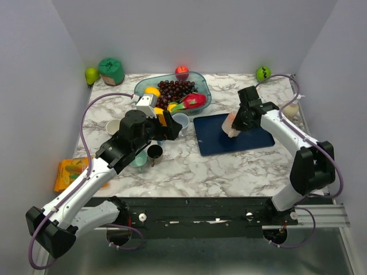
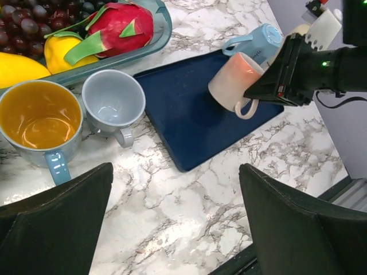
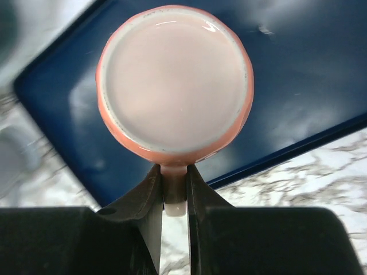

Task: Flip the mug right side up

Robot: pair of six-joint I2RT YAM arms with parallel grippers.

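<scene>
The pink mug [image 1: 231,126] hangs tilted just above the dark blue tray [image 1: 252,142]. My right gripper [image 1: 239,121] is shut on its handle. In the right wrist view one round pale end of the mug [image 3: 175,83] faces the camera, and the handle [image 3: 174,192] is pinched between the fingers of the right gripper [image 3: 174,195]. The left wrist view shows the mug [image 2: 232,80] leaning over the tray [image 2: 178,109]. My left gripper [image 1: 166,127] is open and empty above the marble, left of the tray; it also shows in the left wrist view [image 2: 175,229].
A glass bowl of fruit [image 1: 172,91] stands at the back. A grey mug [image 2: 112,103] and a blue mug with an orange inside [image 2: 40,120] stand upright left of the tray. A light blue mug [image 2: 258,40] lies beyond it. More cups [image 1: 146,156] sit under the left arm.
</scene>
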